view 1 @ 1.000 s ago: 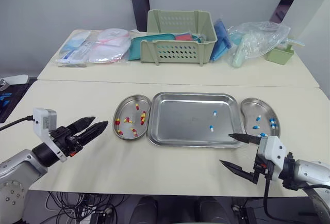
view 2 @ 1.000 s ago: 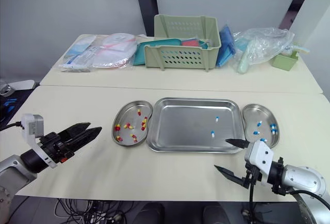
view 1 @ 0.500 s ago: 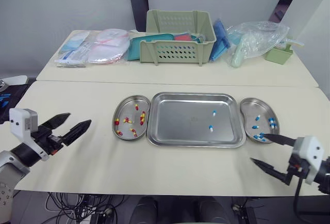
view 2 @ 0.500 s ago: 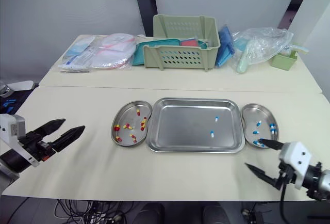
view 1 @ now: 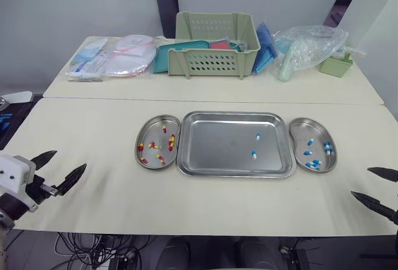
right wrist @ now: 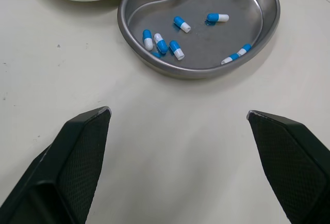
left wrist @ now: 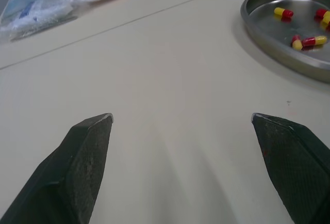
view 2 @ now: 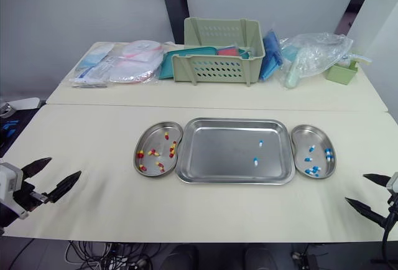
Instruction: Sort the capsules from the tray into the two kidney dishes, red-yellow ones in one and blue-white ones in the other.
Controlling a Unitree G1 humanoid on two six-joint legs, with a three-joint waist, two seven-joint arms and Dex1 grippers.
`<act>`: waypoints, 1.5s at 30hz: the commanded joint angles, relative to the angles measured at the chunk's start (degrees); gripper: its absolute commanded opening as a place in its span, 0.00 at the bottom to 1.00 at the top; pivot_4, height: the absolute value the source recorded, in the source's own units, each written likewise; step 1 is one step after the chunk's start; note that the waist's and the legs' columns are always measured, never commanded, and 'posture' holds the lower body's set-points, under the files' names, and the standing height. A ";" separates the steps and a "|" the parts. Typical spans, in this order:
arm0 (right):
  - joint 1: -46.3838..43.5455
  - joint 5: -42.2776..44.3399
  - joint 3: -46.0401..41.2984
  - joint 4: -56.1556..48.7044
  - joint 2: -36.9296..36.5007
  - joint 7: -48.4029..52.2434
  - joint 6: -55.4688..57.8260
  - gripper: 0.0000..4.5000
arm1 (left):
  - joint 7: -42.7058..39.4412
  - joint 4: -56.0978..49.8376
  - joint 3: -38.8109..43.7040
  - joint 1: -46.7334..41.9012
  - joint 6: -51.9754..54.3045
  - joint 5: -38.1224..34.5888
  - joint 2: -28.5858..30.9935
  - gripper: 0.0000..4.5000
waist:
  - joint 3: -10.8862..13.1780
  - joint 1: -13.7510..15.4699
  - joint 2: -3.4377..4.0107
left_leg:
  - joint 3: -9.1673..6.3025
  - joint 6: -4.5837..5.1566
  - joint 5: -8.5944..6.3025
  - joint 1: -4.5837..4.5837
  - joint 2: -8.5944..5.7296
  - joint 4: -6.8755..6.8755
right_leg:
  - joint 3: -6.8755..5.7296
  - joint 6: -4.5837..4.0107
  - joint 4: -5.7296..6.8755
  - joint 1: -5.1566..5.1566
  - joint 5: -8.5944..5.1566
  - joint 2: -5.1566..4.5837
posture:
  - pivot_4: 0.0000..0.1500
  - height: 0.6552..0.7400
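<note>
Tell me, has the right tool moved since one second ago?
Yes. The right tool drew back from the near right corner of the tray, outward past the right kidney dish.

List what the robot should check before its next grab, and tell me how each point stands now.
1. Is the tray emptied: not ok, two blue-white capsules lie in it.
2. Colours unmixed: ok, the left kidney dish holds only red-yellow capsules, the right kidney dish only blue-white.
3. Is the right gripper open and empty: ok.
4. Is the left gripper open and empty: ok.
5. A gripper near the tray: not ok, both hover by the table front edge, apart from it.
</note>
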 commanded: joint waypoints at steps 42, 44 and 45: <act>1.84 0.27 -2.57 -2.58 0.17 -0.01 0.24 1.00 | -9.33 -34.18 -10.31 12.01 13.78 -13.66 -2.20 0.99 | -0.02 0.07 0.05 | 0.04 0.00 0.00 0.00 0.00 0.01 | 0.04 0.00 -0.01 0.03 0.00 0.00 | 1.00 0.99; 3.03 0.38 -2.86 -3.63 0.77 -0.08 0.38 1.00 | -10.80 -37.32 -13.96 11.91 12.23 -13.87 -3.20 0.99 | -0.03 0.08 0.08 | 0.05 0.00 0.00 0.00 0.00 0.01 | 0.05 0.00 -0.01 0.04 0.00 0.00 | 1.00 0.99; 3.53 0.46 -2.98 -4.20 1.01 -0.13 0.55 1.00 | -11.00 -38.14 -15.23 11.46 11.87 -14.01 -3.66 0.99 | -0.04 0.09 0.08 | 0.07 0.00 0.00 0.00 -0.01 0.01 | 0.06 0.00 -0.01 0.05 0.00 0.00 | 1.00 0.99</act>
